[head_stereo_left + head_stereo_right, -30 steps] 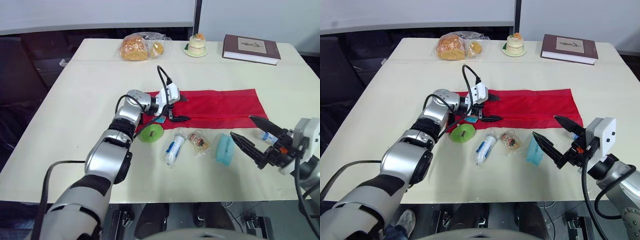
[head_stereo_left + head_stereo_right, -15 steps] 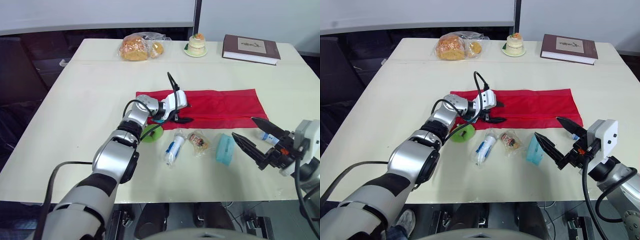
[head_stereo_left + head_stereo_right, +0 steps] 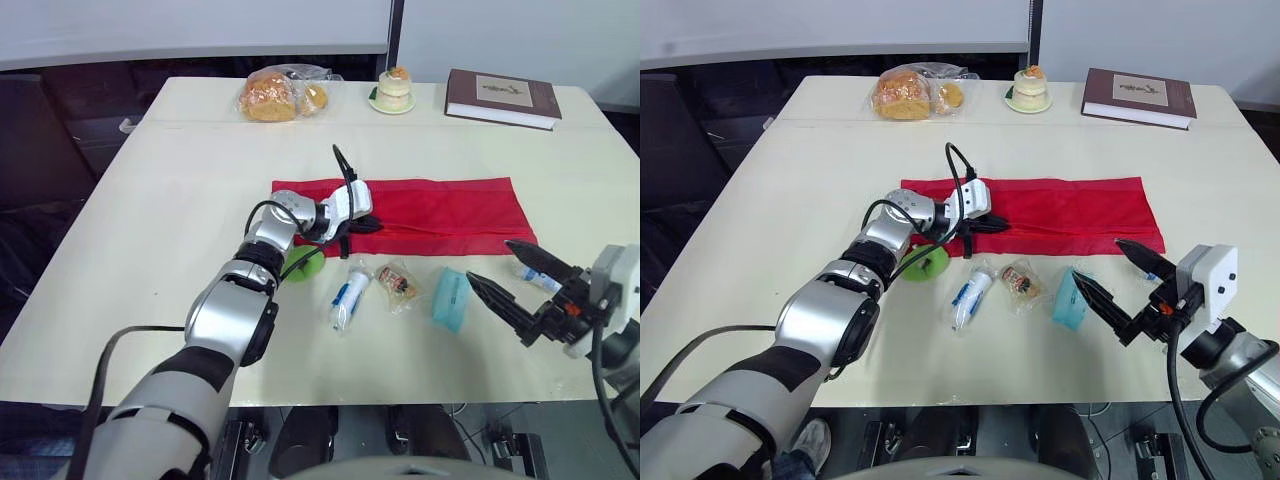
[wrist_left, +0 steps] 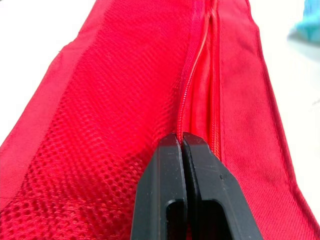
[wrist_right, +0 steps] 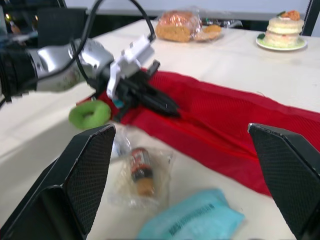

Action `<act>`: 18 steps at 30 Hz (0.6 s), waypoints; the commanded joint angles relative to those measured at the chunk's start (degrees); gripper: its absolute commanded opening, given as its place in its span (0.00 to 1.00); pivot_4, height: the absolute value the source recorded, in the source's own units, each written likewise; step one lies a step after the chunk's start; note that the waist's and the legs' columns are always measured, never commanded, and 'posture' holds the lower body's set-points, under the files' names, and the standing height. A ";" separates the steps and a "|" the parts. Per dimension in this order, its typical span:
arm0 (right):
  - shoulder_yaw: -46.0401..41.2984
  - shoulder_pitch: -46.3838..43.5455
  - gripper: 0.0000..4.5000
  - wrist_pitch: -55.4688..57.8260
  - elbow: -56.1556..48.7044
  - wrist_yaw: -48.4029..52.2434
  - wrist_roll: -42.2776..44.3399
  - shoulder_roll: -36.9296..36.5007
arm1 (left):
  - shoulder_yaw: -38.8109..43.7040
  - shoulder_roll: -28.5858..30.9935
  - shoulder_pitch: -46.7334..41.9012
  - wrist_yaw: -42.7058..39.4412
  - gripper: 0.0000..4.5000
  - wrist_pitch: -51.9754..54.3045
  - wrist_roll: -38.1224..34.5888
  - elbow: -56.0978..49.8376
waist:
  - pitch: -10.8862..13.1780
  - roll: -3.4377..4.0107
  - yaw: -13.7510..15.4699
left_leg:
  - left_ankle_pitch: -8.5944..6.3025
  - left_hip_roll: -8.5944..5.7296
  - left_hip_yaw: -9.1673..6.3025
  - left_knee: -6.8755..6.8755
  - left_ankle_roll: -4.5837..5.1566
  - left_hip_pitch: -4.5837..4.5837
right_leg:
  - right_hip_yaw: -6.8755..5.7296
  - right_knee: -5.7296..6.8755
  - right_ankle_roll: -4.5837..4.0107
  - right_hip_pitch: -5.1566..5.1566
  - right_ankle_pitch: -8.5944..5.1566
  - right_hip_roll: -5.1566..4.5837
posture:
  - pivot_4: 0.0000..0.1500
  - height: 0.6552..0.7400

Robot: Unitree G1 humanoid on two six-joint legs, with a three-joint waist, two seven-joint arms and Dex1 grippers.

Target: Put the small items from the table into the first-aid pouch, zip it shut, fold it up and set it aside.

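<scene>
Left gripper (image 4: 181, 137) clamps the zip (image 4: 192, 85) of the flat red fabric pouch (image 3: 440, 210), right gripper (image 3: 489, 260) gapes idle over the right side of the cream table (image 3: 200, 180), so pulling may drag the unpinned pouch.

The long red cloth pouch (image 4: 90, 115) is matt, part open mesh and part smoother weave. The left hand (image 4: 182, 137) is smooth, matt black plastic. The cream table (image 3: 180, 200) looks smooth and matt. The clear plastic packet (image 3: 400, 283) is glossy and crinkled.
</scene>
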 commanded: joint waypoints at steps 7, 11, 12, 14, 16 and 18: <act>-12.44 5.94 1.00 -4.30 -0.17 10.03 1.52 -3.37 | 3.36 1.60 -1.76 -3.53 0.00 3.29 -3.33 -1.18 | 0.00 -0.01 -0.03 | 0.00 0.00 0.00 0.00 0.00 0.01 | 0.00 0.00 0.00 0.00 0.00 0.00 | 1.00 0.87; -19.23 9.39 1.00 -4.37 1.35 14.52 3.60 -4.38 | 4.40 2.19 -1.74 -4.09 0.00 4.50 -4.42 -1.63 | 0.00 -0.03 0.02 | 0.00 0.00 0.00 0.00 0.00 0.02 | 0.00 0.01 0.00 0.01 0.00 0.00 | 1.00 0.87; -21.37 10.44 1.00 -4.26 1.72 15.66 4.28 -4.60 | 4.89 2.30 -1.73 -4.29 0.00 5.02 -4.96 -1.83 | 0.00 -0.03 0.02 | 0.00 0.01 -0.01 0.00 0.00 0.01 | -0.01 0.00 0.00 0.02 0.00 0.00 | 1.00 0.87; -24.67 12.12 1.00 -4.04 2.02 17.44 5.87 -4.91 | 5.52 2.48 -1.63 -4.75 0.00 5.83 -5.66 -2.18 | 0.00 -0.03 0.04 | 0.00 0.01 0.00 0.00 0.00 0.01 | 0.00 -0.01 0.00 0.02 0.00 0.00 | 1.00 0.87; -26.78 13.33 1.00 -3.61 1.84 18.51 7.57 -5.28 | 5.65 2.74 -1.38 -5.15 0.00 5.99 -5.74 -2.44 | 0.00 -0.03 0.02 | 0.00 0.02 -0.01 0.00 0.00 0.02 | 0.00 -0.01 0.00 0.02 0.00 0.00 | 1.00 0.87; -28.05 14.33 1.00 -3.06 1.50 19.38 8.80 -5.90 | 5.63 2.99 -1.11 -5.37 0.00 5.99 -5.70 -2.54 | 0.00 -0.03 0.00 | 0.00 0.02 -0.01 0.00 0.00 0.02 | 0.00 0.00 0.00 0.02 0.00 0.01 | 1.00 0.87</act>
